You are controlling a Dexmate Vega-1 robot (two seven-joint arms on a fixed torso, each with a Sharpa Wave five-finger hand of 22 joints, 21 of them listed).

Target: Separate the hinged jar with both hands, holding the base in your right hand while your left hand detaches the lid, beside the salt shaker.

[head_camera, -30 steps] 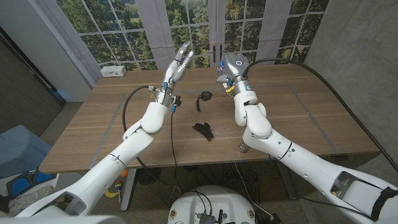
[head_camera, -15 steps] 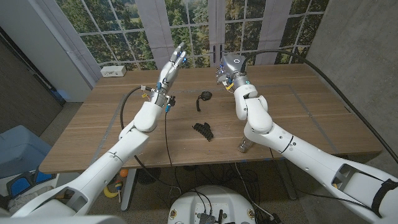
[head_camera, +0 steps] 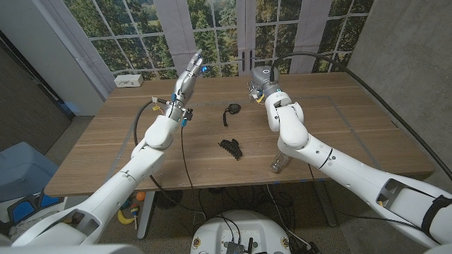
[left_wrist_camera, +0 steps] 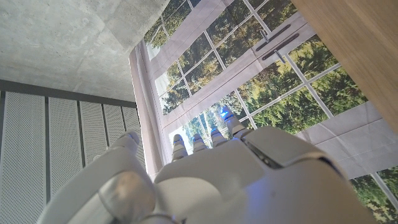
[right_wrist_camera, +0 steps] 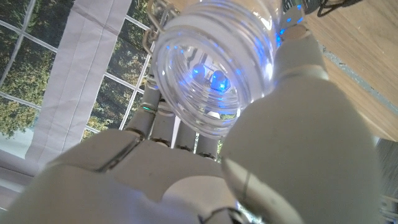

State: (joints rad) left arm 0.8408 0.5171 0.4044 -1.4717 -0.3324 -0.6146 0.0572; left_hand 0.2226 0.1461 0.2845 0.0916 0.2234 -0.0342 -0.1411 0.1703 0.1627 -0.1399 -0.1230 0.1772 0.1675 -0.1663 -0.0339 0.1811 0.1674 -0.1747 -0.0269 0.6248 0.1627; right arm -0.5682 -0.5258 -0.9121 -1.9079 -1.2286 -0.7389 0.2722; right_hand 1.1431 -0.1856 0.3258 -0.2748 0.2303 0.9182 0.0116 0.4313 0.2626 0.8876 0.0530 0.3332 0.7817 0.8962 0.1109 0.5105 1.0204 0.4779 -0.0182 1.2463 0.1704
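Near edge, right: small metal-topped salt shaker stands under my right arm. Mid-table: black jagged part, untouched. Far side: right hand grips clear glass jar base, raised. Left hand raised, fingers extended, empty. Lid location: cannot tell; separation unconfirmed.

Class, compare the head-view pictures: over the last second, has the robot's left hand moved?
Yes. The left hand has shifted toward the robot's left, away from the black strap lying on the table, closer to the white power strip.
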